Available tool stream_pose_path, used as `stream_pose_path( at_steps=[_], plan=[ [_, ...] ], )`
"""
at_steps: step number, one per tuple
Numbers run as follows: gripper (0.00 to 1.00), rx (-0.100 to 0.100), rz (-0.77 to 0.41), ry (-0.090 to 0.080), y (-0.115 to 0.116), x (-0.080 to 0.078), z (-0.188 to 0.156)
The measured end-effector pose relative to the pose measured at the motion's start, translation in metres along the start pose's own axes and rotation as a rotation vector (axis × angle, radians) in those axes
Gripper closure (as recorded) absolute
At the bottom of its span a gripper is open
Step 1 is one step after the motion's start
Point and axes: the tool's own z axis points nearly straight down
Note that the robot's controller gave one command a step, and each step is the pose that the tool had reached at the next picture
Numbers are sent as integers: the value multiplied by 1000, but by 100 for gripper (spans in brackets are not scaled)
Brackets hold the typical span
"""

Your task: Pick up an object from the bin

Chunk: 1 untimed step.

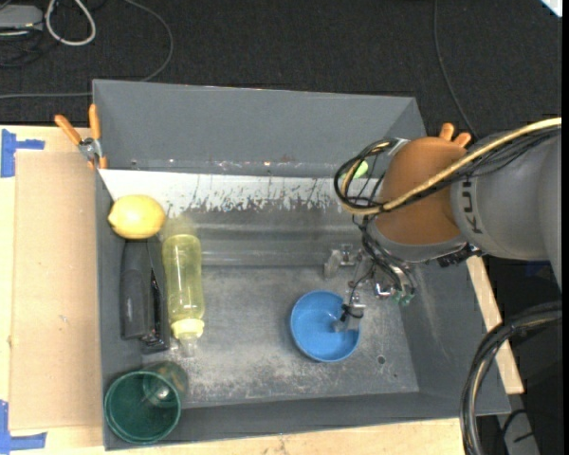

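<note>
A round blue bowl or lid (321, 328) lies on the bin floor right of the middle. My gripper (346, 317) comes down from the right over its right rim, one fingertip touching or just above the blue surface. Whether anything sits between the fingers is not visible.
Along the left side lie a yellow lemon (137, 216), a pale yellow plastic bottle (183, 284) and a black stapler-like thing (137, 295). A dark green cup (144, 404) stands in the front left corner. The arm's orange cover hangs over the bin's right wall.
</note>
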Motion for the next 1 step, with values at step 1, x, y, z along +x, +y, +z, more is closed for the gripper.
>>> stream_pose_path(
  at_steps=[1],
  plan=[
    [0,3,120,-1,6,3,-10]
  ],
)
